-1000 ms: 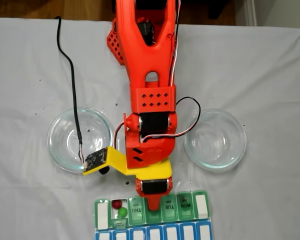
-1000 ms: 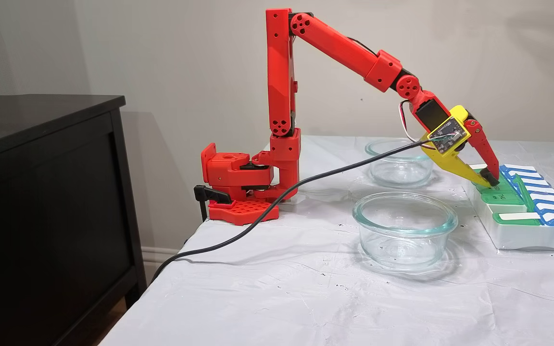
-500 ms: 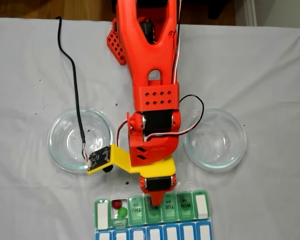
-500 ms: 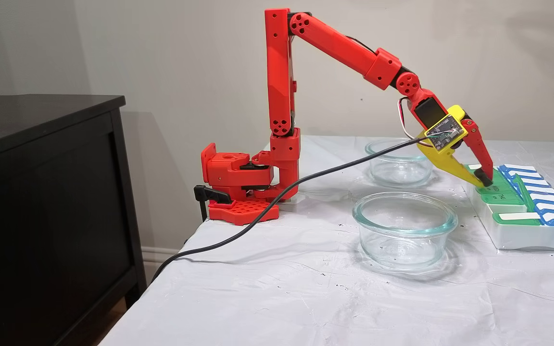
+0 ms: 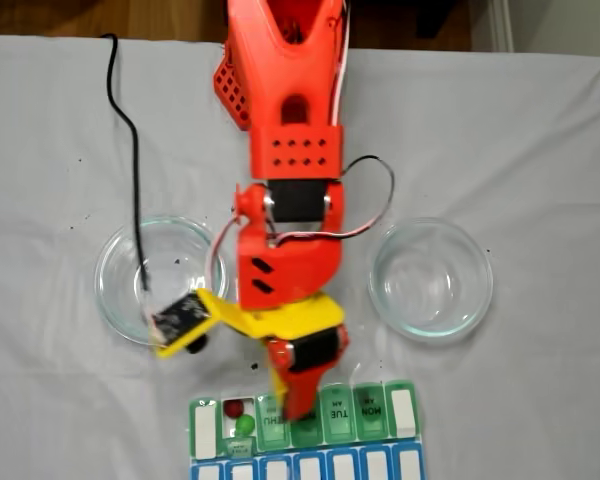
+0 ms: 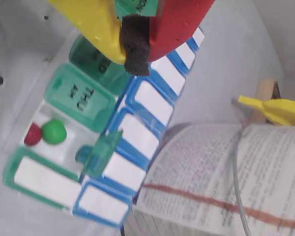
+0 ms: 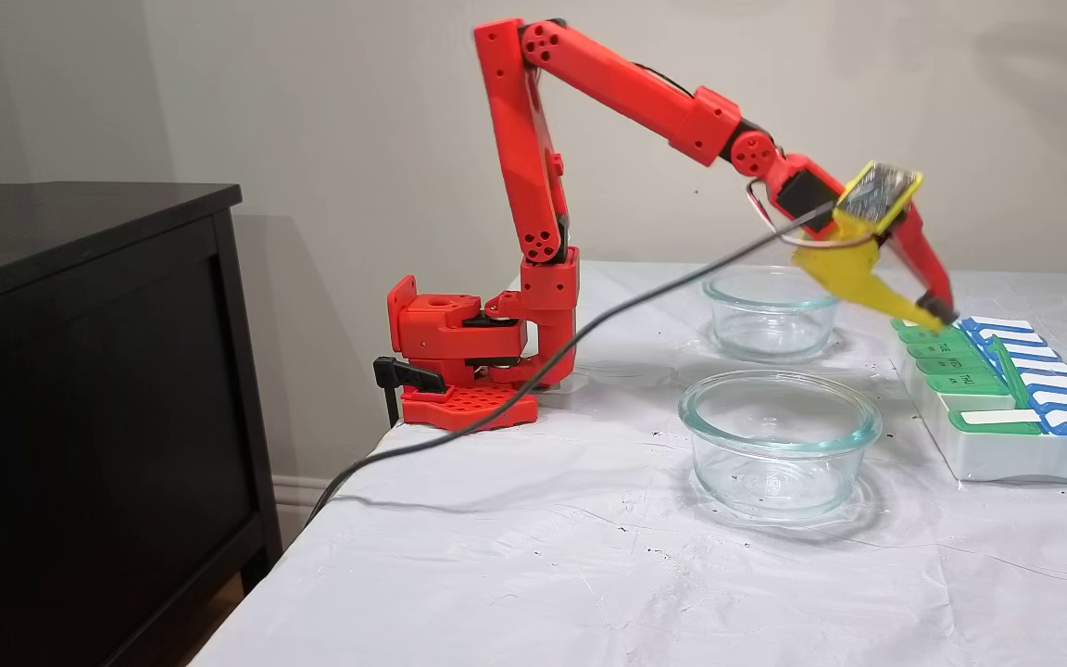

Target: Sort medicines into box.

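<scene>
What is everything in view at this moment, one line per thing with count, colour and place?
pill organizer: one, a green lidded row and a blue row on a white base, at the table's near edge in the top-down fixed view
open compartment: one, white inside, beside the THU lid
red pill: one, dark red, in the open compartment
green pill: one, bright green, beside the red pill, about touching it
glass bowls: two, clear, either side of the arm
tablecloth: one, white, covering the table
cabinet: one, black, left in the side fixed view
printed paper: one, white, beside the organizer
cable: one, black, running to the wrist camera
arm: one, red
gripper: one, yellow and red fingers, shut, above the organizer
</scene>
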Robot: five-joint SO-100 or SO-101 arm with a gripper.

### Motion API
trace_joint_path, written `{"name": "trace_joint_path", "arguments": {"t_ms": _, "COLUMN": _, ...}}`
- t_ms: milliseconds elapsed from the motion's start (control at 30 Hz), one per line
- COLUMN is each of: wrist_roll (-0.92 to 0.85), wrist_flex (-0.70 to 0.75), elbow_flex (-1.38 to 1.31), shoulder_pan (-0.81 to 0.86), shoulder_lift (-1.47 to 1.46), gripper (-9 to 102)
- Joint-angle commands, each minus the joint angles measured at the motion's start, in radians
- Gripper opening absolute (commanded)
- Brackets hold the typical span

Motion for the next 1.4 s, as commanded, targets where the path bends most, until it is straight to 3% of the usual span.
{"name": "trace_joint_path", "arguments": {"t_ms": 0, "wrist_roll": -0.025, "wrist_flex": -0.037, "elbow_flex": -0.023, "shoulder_pan": 0.055, "shoulder_lift": 0.103, "gripper": 0}}
{"name": "trace_joint_path", "arguments": {"t_ms": 733, "wrist_roll": 0.147, "wrist_flex": -0.342, "elbow_flex": -0.179, "shoulder_pan": 0.092, "shoulder_lift": -0.164, "gripper": 0}}
{"name": "trace_joint_path", "arguments": {"t_ms": 967, "wrist_roll": 0.115, "wrist_flex": -0.334, "elbow_flex": -0.187, "shoulder_pan": 0.075, "shoulder_lift": -0.221, "gripper": 0}}
{"name": "trace_joint_path", "arguments": {"t_ms": 1367, "wrist_roll": 0.173, "wrist_flex": -0.107, "elbow_flex": -0.224, "shoulder_pan": 0.086, "shoulder_lift": -0.222, "gripper": 0}}
